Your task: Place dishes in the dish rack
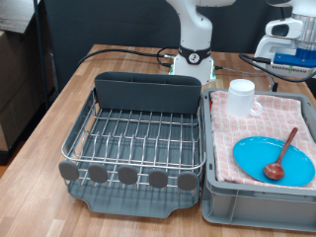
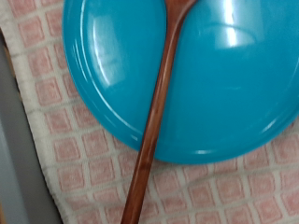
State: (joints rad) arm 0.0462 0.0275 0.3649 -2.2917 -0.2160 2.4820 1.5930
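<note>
Dishes remain beside the dish rack [image 1: 138,128]: spoon [image 1: 281,156] across plate [image 1: 267,158], mug [image 1: 241,97] behind. We judge the spoon light, stiff; grip mid-handle. Pincer unseen; state fully open.

Warm brown wooden bench [image 1: 39,118] with visible grain, filling the lower part of the exterior view and running back toward a dark wall [image 1: 109,25]. Near-black backdrop behind, evenly dim. Black cables [image 1: 118,51] trailing across the far bench surface. At the exterior view's left edge, a sliver of cardboard-coloured box [image 1: 12,54] beyond the bench. At the top right, blue-and-white equipment [image 1: 288,44], partly cut off. Soft, diffuse overhead light, with mild sheen on the wood.
</note>
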